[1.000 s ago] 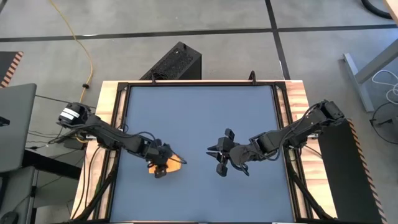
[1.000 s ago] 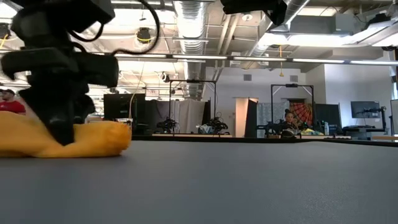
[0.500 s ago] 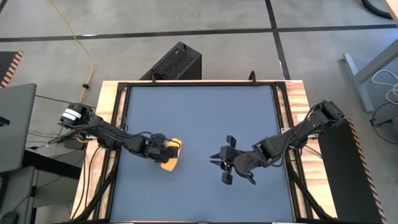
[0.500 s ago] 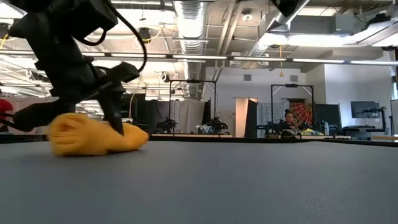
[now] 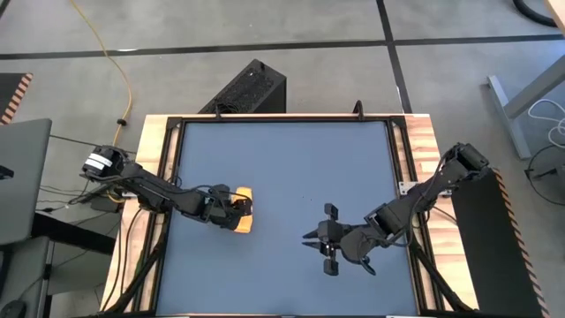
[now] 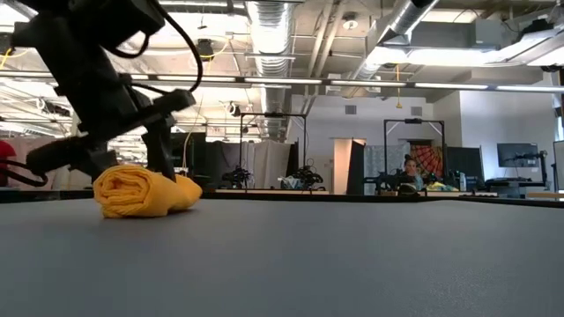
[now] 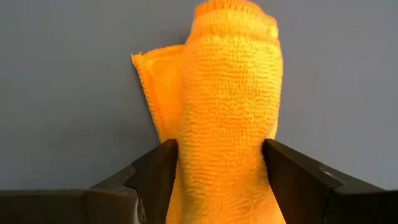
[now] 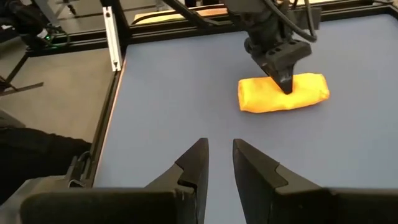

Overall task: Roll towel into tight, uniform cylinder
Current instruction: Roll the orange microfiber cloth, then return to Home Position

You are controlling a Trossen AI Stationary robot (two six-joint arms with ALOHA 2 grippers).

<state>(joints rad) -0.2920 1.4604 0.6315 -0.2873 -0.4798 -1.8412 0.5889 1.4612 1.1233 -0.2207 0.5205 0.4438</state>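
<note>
Now, from the high view, the towel (image 5: 242,217) lies as a short yellow roll at the left-centre of the frame on the dark blue desk (image 5: 291,159), my left fingers (image 5: 231,211) over it, and my right fingers (image 5: 320,245) hang lower right of centre, well apart from it. In the low view the towel (image 6: 145,192) sits at the left, its coiled end showing. My left wrist view shows both fingers (image 7: 157,177) part open at the roll's two sides. My right wrist view shows those fingers (image 8: 194,163) nearly shut on nothing. I judge even pressure along the roll should keep it tight.
</note>
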